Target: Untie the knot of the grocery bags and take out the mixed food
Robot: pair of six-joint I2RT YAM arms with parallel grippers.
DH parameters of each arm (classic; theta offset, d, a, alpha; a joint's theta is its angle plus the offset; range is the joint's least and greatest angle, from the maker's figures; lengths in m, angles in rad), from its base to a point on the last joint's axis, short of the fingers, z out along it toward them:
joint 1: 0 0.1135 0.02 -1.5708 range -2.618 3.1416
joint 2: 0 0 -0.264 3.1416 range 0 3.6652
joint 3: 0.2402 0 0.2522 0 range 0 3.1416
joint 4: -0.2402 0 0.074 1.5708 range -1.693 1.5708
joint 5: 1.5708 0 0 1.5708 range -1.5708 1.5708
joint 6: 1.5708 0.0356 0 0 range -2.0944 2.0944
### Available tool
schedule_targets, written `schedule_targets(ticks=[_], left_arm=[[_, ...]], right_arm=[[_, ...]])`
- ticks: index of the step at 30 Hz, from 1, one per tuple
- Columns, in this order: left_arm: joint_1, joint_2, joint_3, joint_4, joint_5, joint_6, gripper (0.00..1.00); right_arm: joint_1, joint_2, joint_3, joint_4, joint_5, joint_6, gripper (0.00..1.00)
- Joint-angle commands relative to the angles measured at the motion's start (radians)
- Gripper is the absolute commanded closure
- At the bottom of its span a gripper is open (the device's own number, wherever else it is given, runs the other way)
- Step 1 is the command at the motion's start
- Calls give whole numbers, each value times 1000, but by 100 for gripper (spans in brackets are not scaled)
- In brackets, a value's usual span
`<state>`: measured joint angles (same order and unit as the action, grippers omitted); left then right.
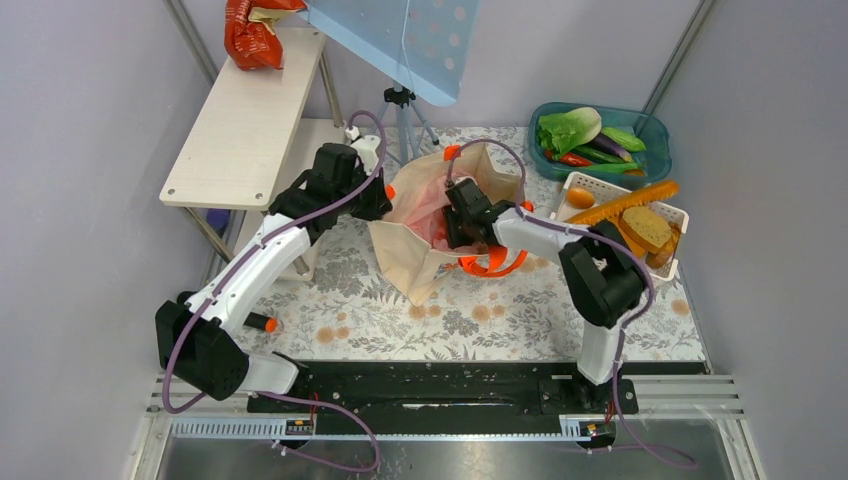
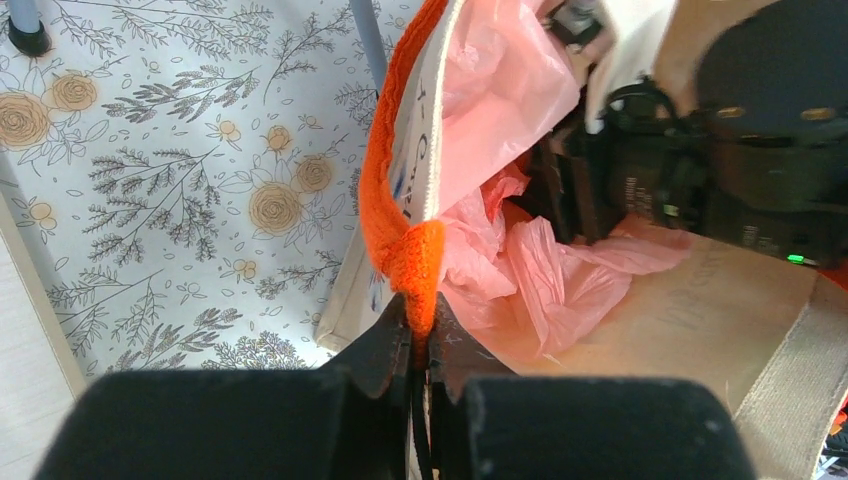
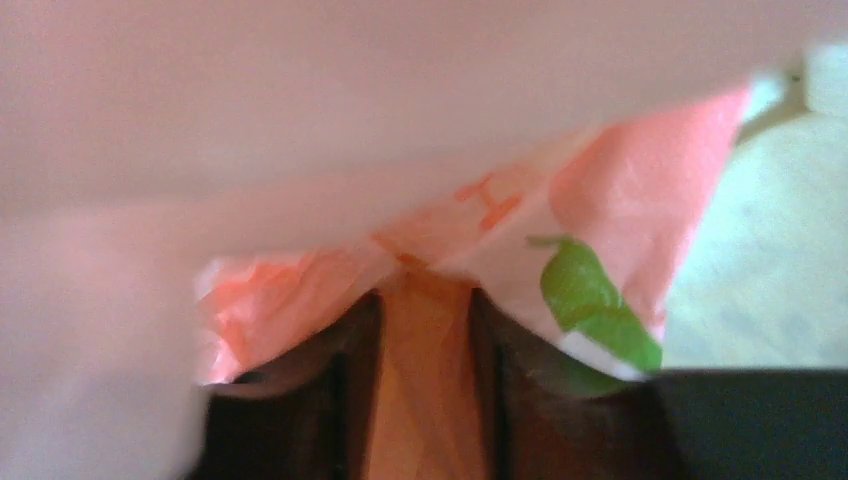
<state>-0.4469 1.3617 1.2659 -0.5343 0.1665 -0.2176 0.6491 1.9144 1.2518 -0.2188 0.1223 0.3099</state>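
The tote (image 1: 425,235) held the pink grocery bag (image 1: 425,205). The left pincer (image 2: 420,340) was clenched on the tote's orange handle (image 2: 395,200) at its rim; the right pincer (image 3: 425,330), inside the tote, was parted amid pink film.

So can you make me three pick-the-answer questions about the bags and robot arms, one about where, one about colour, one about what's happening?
1. Where is the crinkly pink plastic bag?
A. inside the beige cloth tote
B. on the shelf
C. in the basket

2. What colour is the tote handle?
A. blue
B. orange
C. black

3. What is the left gripper doing?
A. hanging open
B. pinching the tote handle
C. holding bread

Answers: 1 A, pink plastic shows inside the tote's mouth. 2 B, the strap is orange. 3 B, the jaws are shut on the strap.
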Motion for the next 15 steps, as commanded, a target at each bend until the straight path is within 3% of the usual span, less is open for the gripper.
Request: schedule_targets(ticks=[1, 2, 4, 11, 15], left_arm=[[11, -44, 14, 83, -12, 2, 100], [12, -44, 14, 81, -23, 5, 100], [11, -44, 16, 77, -47, 11, 100], [17, -14, 37, 36, -105, 19, 99], [20, -9, 33, 37, -113, 16, 98]], right_arm=[[6, -180, 11, -79, -17, -21, 39], [7, -211, 13, -87, -43, -23, 24], [7, -262, 28, -115, -77, -26, 12], [7, -429, 102, -259, -89, -28, 1], [0, -522, 127, -363, 39, 44, 1]])
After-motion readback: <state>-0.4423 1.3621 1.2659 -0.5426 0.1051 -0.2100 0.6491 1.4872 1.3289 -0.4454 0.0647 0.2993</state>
